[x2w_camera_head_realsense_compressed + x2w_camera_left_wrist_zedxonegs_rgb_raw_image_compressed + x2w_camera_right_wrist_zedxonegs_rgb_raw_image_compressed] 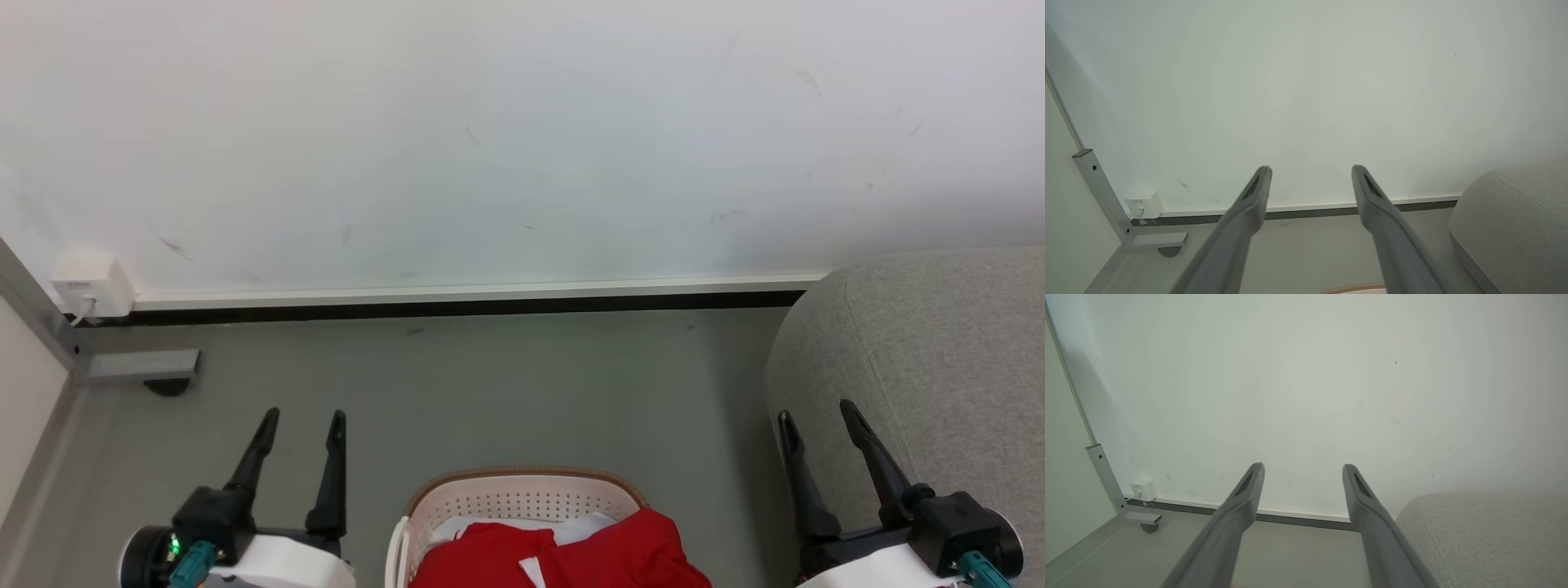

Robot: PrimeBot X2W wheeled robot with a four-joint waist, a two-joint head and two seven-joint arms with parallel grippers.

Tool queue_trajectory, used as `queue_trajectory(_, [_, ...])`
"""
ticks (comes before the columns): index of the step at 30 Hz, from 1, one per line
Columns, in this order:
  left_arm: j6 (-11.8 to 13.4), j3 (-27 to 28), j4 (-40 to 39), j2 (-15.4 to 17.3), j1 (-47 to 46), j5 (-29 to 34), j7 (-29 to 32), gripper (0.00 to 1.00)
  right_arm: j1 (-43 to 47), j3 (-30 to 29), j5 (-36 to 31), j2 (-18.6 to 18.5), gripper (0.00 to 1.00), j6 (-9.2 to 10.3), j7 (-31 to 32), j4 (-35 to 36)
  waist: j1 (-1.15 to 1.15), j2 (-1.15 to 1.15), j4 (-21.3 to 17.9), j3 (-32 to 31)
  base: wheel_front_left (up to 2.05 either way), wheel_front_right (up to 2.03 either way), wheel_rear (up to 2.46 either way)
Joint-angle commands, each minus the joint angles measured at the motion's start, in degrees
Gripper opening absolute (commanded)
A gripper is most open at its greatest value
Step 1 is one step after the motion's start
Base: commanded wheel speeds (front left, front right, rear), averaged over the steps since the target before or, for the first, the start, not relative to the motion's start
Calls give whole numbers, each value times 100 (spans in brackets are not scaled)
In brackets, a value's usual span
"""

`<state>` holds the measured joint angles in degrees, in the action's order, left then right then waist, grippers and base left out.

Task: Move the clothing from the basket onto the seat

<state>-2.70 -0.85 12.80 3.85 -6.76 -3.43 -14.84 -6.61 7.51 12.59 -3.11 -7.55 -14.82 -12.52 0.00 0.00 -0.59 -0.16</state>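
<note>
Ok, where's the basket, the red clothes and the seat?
basket [522, 500], head view, its holed back wall.
red clothes [645, 547], head view, the right-hand fold.
seat [939, 351], head view, its grey fabric.

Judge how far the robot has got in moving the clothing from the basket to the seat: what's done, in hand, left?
Done: nothing visibly; the part of the grey seat in view carries no clothing. In hand: nothing; the left gripper and right gripper are open and empty, either side of the basket. Left: the red garment and the white cloth with it lie in the basket, to be lifted across.
</note>
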Motion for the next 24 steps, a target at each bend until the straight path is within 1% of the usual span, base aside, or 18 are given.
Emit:
queue_trajectory(1, [-8, 16, 8, -5, -41, 128, -36, 100, -30, 7, -105, 3, 100, 12, -41, 28, 0, 0, 1, -4, 0, 0, 0])
queue_trajectory(24, [-74, 149, 38, -66, -38, 89, -34, 100, -33, 8, -12, 17, 100, 12, -41, 36, 0, 0, -42, 6, 0, 0, 0])
